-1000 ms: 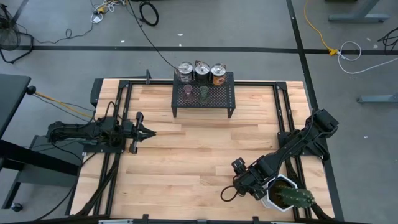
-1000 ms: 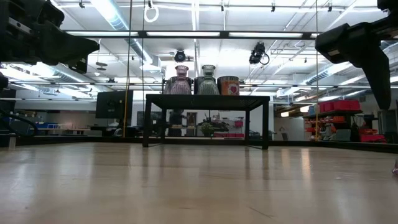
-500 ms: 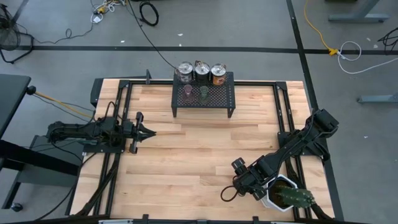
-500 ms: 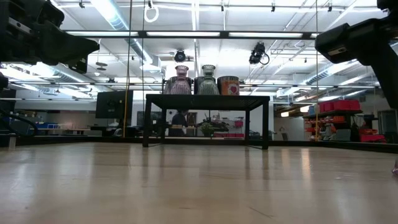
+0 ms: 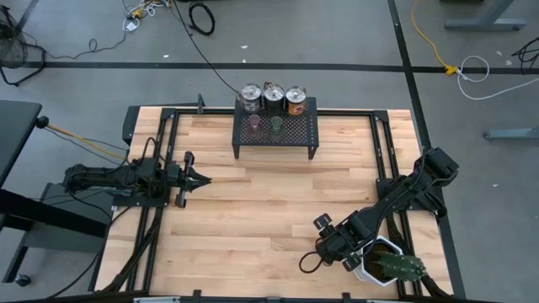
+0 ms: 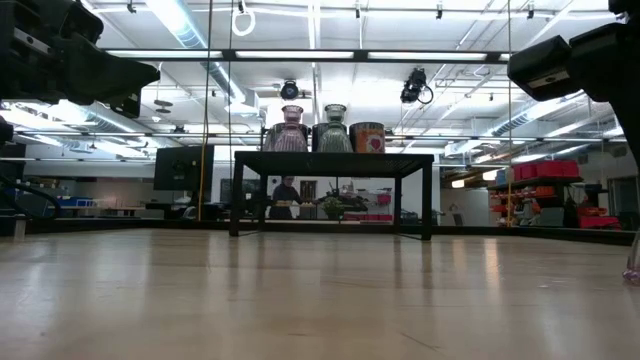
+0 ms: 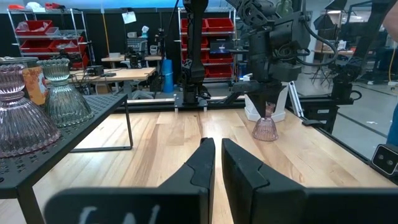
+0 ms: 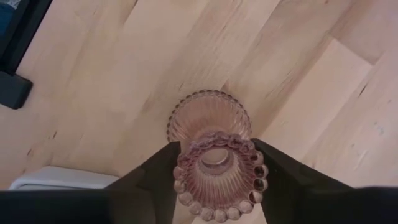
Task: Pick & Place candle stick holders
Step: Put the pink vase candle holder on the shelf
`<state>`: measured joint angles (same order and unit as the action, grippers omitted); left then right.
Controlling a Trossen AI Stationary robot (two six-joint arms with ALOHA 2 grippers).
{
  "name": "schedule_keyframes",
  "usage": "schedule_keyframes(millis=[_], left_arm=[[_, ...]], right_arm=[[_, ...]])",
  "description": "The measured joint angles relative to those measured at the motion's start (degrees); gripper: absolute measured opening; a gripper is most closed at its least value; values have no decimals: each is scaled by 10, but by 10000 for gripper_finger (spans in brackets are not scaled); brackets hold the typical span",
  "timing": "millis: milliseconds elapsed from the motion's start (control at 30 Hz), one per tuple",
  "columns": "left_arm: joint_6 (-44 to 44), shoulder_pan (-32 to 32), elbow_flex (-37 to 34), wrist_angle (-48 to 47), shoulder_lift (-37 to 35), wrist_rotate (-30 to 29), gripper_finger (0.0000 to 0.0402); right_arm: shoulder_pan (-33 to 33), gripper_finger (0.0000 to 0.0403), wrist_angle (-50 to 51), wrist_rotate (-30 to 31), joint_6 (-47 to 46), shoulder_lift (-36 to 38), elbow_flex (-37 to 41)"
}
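Pink ribbed-glass holder (image 8: 214, 149) sits between the right gripper's (image 8: 214, 171) fingers (image 8: 158, 177) in the right wrist view, both pads now flush against its scalloped rim. A second ago the jaws stood wider; they have been closing since, so this reads as the grasp just landing, not yet a lift. In the left wrist view the same holder (image 7: 265, 127) stands upright on the table (image 5: 253, 219) at centre right of the frame, base down on the wood.

High view: right gripper (image 5: 327, 249) is at lower right of the frame, right arm (image 5: 404, 198) folded low and reaching in from the right edge toward the table's near edge. White pot with cactus (image 5: 389, 265) is just beside it, toward the bottom right corner. Arm position looks unchanged over the last second; only the jaws moved.

Left gripper (image 5: 200, 178) is parked at mid left of the high view, fingers clenched on nothing, pointing toward table centre.

Black mesh rack (image 5: 276, 130) at upper centre carries the rest: three metal cans (image 5: 272, 98) along its back edge, one pink cup (image 5: 255, 125) and one green cup (image 5: 275, 124) in front of them.

Judgement: last holder to go; next comes lift and carry to the rack. Risk is clipping the cactus pot on the way up.
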<state>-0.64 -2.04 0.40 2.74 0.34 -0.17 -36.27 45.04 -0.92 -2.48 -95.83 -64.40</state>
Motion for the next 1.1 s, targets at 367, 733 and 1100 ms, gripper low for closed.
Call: schedule_keyframes(millis=[367,733,1100], left_arm=[[0,0,0,0,0,0,34],[0,0,0,0,0,0,34],[0,0,0,0,0,0,34]], right_arm=[[0,181,0,0,11,0,0],[0,176,0,0,14,0,0],[0,169,0,1,15,0,0]])
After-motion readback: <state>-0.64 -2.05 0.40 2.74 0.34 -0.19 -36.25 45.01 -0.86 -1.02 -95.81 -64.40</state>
